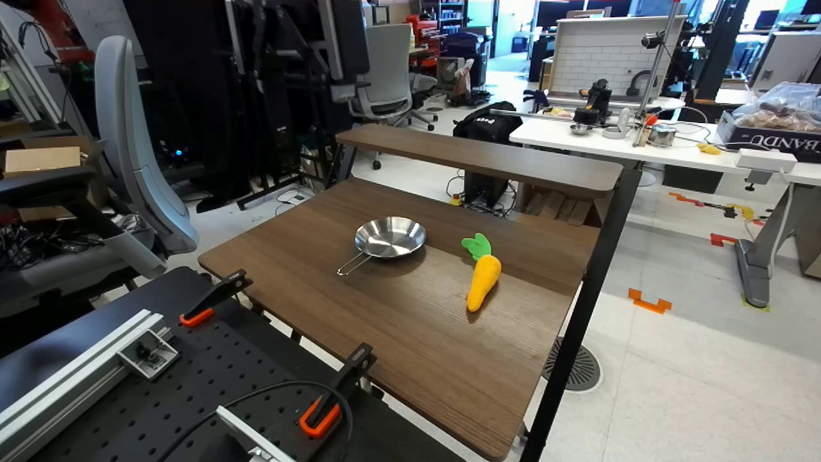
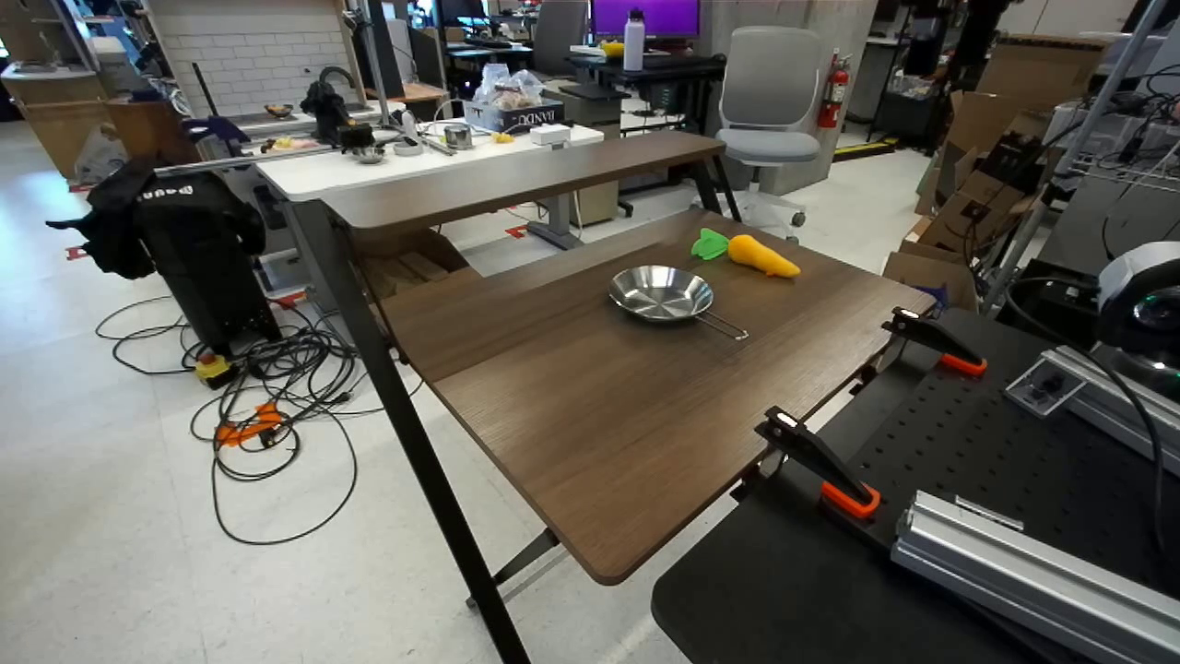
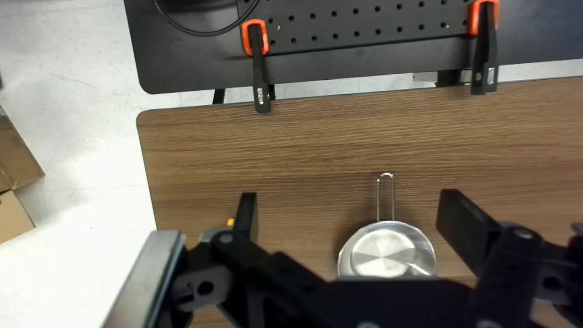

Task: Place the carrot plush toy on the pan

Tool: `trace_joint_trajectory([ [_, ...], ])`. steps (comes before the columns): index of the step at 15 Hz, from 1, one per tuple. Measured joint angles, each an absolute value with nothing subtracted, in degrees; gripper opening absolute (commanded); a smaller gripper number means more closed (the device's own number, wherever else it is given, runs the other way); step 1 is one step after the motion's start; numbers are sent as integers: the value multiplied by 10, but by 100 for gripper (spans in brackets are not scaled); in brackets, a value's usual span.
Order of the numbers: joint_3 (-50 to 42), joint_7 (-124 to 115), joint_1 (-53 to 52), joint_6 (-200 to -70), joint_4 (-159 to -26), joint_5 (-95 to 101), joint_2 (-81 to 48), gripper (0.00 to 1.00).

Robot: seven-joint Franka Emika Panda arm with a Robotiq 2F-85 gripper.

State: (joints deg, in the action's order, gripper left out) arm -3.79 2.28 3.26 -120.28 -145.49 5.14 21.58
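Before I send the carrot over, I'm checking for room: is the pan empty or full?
Empty: both exterior views show bare, shiny metal inside the pan, with the carrot plush toy lying apart from it.

The matte black, angular, two-fingered tool [image 3: 348, 206] has flat, blocky black fingertips [image 3: 464, 230]. Behind them, dark jointed linkages [image 3: 282, 275] carry round grey screw heads [image 3: 523, 233] and a round hole [image 3: 205, 288]. A smooth silver-grey metal block [image 3: 142, 278] sits to one side; a small teal disc [image 3: 368, 325] shows low down. In an exterior view, a rounded white shell [image 2: 1136, 267] meets a glossy black section [image 2: 1132, 318] with faint green glints.
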Motion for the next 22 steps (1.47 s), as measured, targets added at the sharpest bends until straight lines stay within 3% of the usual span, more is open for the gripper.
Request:
trace_joint_trajectory([
  [11, -68, 56, 61, -1348, -1366, 80, -34, 100],
  [22, -72, 73, 75, -1359, -1182, 80, -238, 100],
])
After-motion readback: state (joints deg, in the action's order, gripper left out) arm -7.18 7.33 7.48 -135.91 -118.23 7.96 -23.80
